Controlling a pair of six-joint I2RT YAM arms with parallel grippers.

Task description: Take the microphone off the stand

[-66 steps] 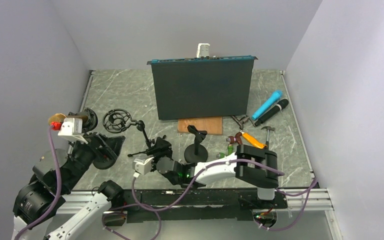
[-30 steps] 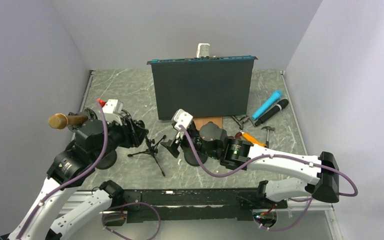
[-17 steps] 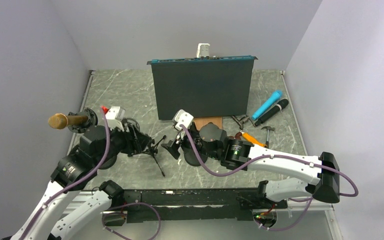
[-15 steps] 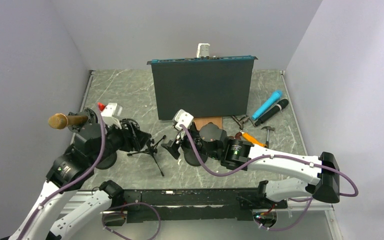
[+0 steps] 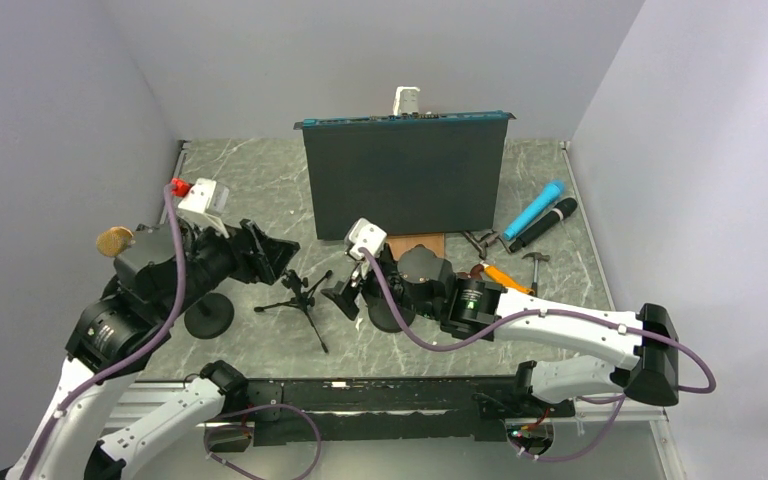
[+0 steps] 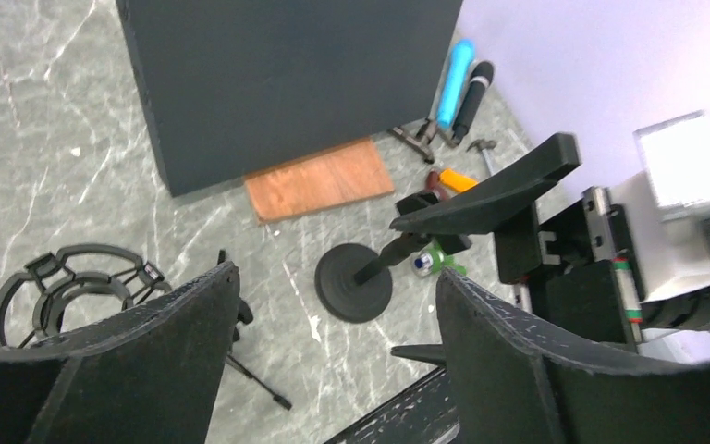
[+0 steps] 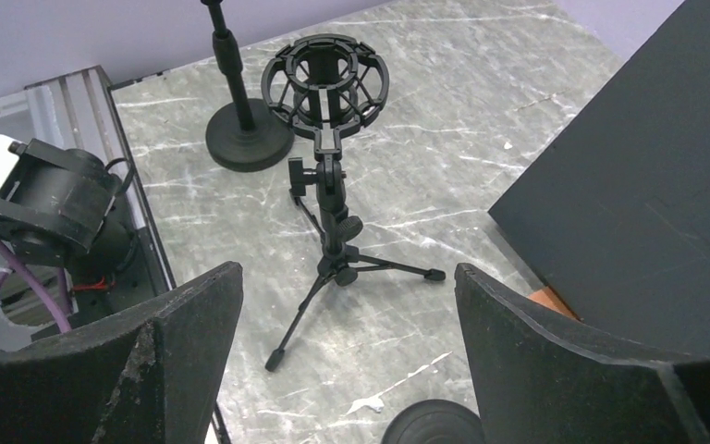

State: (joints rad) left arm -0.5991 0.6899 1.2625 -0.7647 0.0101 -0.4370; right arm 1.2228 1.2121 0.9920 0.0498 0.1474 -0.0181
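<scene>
A gold microphone [image 5: 115, 240] sits at the left, held by a stand with a round black base [image 5: 208, 316]; my left arm hides most of it. In the right wrist view only the stand's pole and base [image 7: 248, 143] show. My left gripper [image 5: 278, 252] is open and empty, raised above the table, right of the microphone and apart from it. In its own view the left gripper [image 6: 335, 275] holds nothing. My right gripper [image 5: 345, 297] is open and empty, raised over the table's middle, and faces the small tripod [image 7: 337, 250].
A tripod [image 5: 300, 295] with a black shock mount [image 7: 325, 83] stands between the arms. A second round-base stand [image 6: 356, 282] sits by my right arm. A black panel [image 5: 405, 175] and wooden board [image 6: 319, 176] are behind. Blue [image 5: 535, 208] and black [image 5: 545, 222] microphones and hand tools lie right.
My left arm has swung its open gripper toward the tripod, now covering most of the gold microphone. My right arm has stayed still for the last second.
</scene>
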